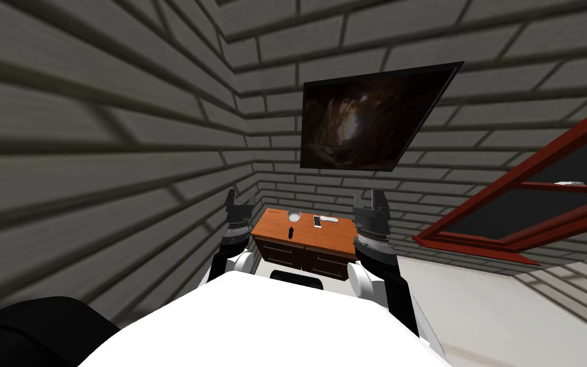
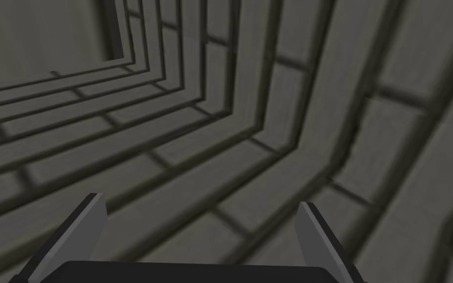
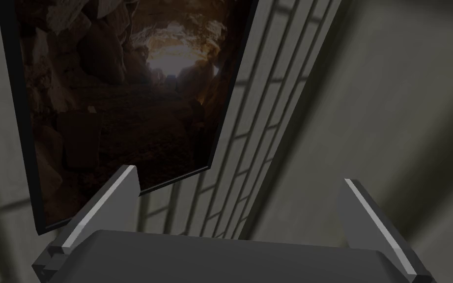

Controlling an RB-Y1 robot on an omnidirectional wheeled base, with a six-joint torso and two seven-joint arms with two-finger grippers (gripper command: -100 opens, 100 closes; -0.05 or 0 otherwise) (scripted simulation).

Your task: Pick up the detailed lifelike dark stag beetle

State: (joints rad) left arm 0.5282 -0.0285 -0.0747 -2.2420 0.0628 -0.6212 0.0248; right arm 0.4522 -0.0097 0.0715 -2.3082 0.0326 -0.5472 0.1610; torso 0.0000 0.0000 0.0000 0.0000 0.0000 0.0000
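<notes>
**Left gripper (image 2: 200,200) and right gripper (image 3: 240,174) empty; stag beetle (image 1: 291,232) untouched**

Left wrist view: fingers (image 2: 85,223) spread wide, nothing between them. This arm is idle.

Right wrist view: fingers (image 3: 112,201) likewise spread, nothing held.

Head view: wooden cabinet (image 1: 327,232) ahead. Both grippers are raised with fingers pointing up, one flanking each end of the cabinet and, by my reading, short of it. The beetle is a small dark speck on the cabinet top, near its front edge and left of centre; detail too small to confirm. Behind it on the same top are a clear rounded item (image 1: 294,215) and a white flat item (image 1: 317,221).

Status: no part of the pick is done. Remaining: close on the cabinet, lower one gripper over the beetle, clamp, lift.
</notes>
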